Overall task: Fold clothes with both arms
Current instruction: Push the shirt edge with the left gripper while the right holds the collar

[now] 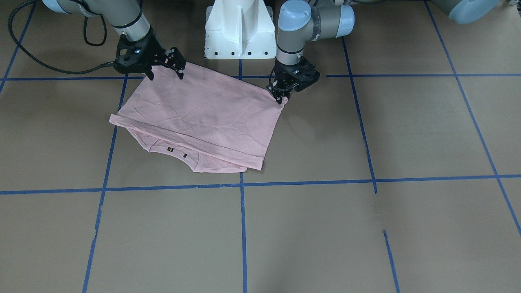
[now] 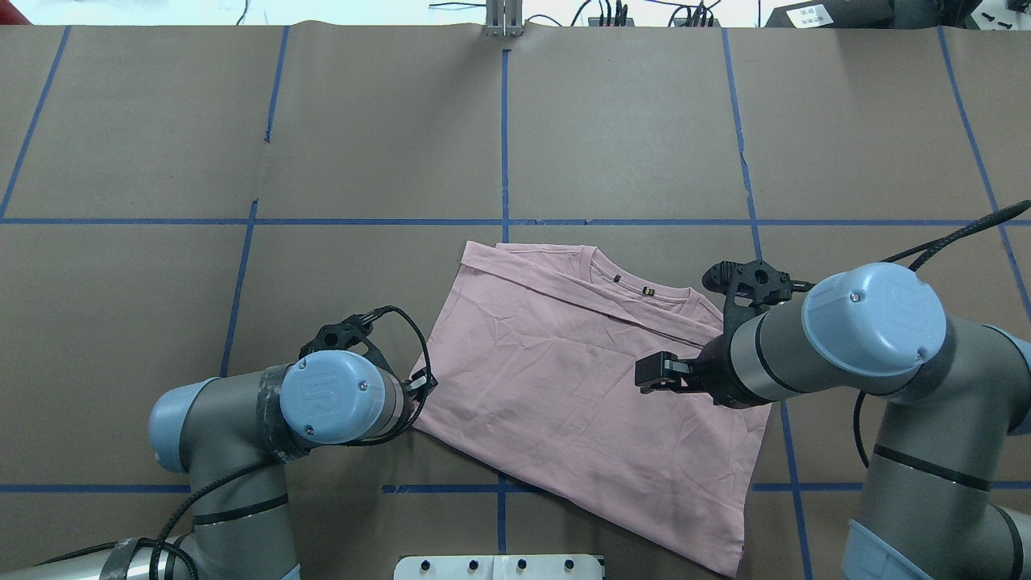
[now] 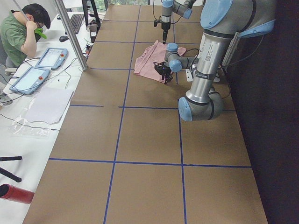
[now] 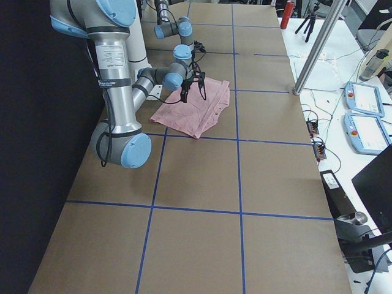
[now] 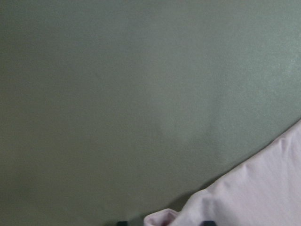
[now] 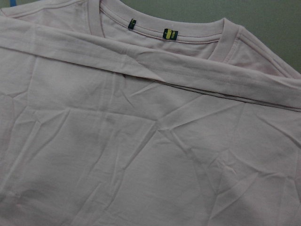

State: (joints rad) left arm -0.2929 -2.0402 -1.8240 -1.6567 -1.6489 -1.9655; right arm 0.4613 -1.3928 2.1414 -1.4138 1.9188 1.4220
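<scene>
- The pale pink T-shirt [image 1: 195, 118] lies folded on the brown surface [image 1: 366, 228], plain side up, with its collar end nearest the front camera.
- Beyond it, the left tool [image 1: 281, 97] is closing on one far corner of the T-shirt.
- The right tool [image 1: 166, 73] is spread wide at the other far corner, gripping nothing.
- The white pedestal [image 1: 238, 32] stands behind both.

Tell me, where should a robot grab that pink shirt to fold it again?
Probably a corner of the shirt along its fold, coming in sideways from outside. It lies flat and doubled, so only edges and corners offer something to pinch. The left gripper is closing on one such corner; the right gripper hangs open above the cloth.
</scene>
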